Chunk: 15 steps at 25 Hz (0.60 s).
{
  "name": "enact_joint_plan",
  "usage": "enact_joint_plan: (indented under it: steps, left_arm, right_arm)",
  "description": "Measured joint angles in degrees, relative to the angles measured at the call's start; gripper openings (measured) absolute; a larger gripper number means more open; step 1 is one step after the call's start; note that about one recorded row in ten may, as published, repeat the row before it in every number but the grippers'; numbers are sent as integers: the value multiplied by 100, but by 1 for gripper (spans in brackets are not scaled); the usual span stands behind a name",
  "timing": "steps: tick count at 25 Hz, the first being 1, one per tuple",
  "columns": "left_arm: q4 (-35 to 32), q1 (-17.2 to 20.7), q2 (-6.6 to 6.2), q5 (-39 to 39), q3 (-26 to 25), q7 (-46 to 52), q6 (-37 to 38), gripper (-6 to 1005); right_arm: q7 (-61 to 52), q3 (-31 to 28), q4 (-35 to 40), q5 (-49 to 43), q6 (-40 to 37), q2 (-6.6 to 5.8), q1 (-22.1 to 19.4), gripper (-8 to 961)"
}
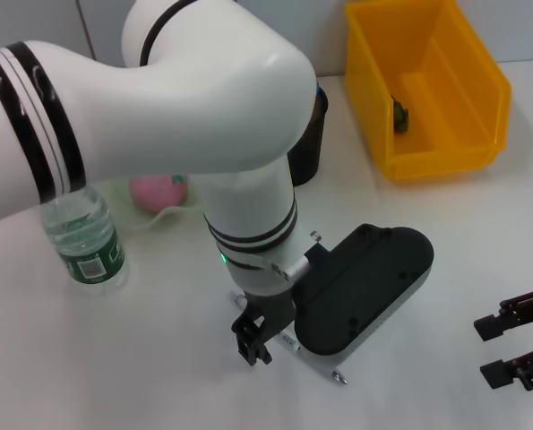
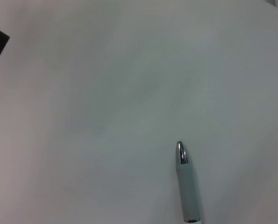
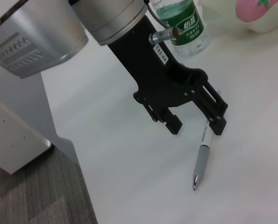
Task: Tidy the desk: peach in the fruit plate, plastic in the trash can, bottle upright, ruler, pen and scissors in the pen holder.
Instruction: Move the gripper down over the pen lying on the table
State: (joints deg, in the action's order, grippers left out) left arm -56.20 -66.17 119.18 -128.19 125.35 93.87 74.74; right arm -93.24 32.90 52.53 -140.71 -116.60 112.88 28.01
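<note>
— Left gripper (image 1: 251,338), where is it?
— Low over the white desk (image 1: 141,358), fingers apart beside the pen (image 3: 200,161), which lies flat. Right gripper (image 1: 517,345) waits open; white desk below.

Silver pen (image 3: 200,160) flat on desk (image 3: 129,163)

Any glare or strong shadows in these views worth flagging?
Head view: bright highlight on the left arm; right gripper idle, evenly lit. Left wrist view: the pen glints at its tip. Right wrist view: soft shadows under the left gripper.
</note>
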Motion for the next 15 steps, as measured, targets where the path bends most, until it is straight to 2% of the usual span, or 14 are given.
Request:
enact_joint_plan:
  steps: [15]
  left_arm:
    - [21,9,0,-5,38,66,-37,734]
  right_arm:
    - [-32,146,2,0,-1,15,102,752]
